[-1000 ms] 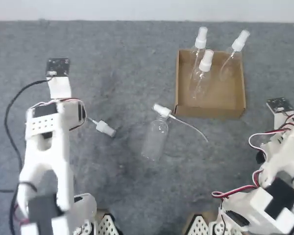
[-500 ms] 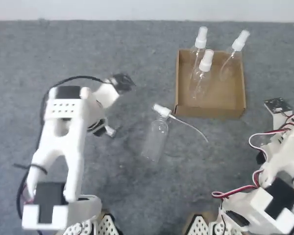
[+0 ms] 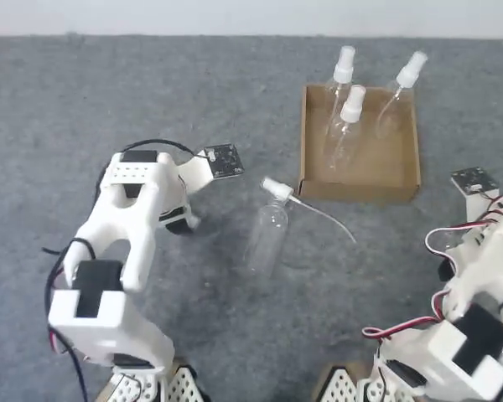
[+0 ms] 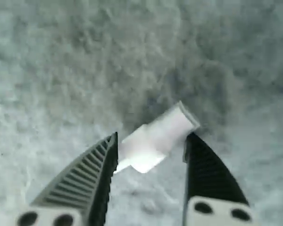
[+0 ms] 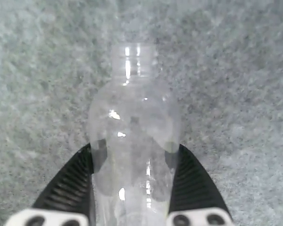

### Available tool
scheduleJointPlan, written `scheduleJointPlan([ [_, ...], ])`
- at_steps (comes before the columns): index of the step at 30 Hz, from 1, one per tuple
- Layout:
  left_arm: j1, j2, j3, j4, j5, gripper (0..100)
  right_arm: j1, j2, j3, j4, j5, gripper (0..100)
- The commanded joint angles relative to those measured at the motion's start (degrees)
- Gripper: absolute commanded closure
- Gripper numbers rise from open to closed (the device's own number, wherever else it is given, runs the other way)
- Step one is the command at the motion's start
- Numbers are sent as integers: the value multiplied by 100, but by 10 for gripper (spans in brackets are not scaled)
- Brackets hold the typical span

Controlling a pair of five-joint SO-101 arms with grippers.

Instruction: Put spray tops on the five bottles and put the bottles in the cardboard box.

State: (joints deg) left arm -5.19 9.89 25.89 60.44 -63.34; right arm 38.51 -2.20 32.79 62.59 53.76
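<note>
There are five clear plastic bottles (image 3: 335, 90) (image 3: 342, 142) (image 3: 391, 111) (image 3: 267, 234) (image 5: 134, 141), three of them capped with white sprayers and two open at the neck. Also two loose white plastic spray tops (image 3: 277, 189) (image 4: 156, 137) and one shallow brown cardboard box (image 3: 360, 191).

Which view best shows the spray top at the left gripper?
The left wrist view: the spray top lies on the mat inside the open left gripper. In the high view that arm hides most of it. The right wrist view looks at a bottle.
</note>
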Motion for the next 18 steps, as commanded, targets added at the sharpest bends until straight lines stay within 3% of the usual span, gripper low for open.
scheduleJointPlan([
  [1,-9,70,-312,-273,-35,791,40,-92,-360,57,62,993],
  [4,-9,132,-268,-264,132,802,40,-92,-360,57,62,993],
  [10,9,97,-233,35,1257,910,48,-92,-360,57,62,993],
  [18,9,97,-224,598,3815,943,31,-92,-360,57,53,993],
])
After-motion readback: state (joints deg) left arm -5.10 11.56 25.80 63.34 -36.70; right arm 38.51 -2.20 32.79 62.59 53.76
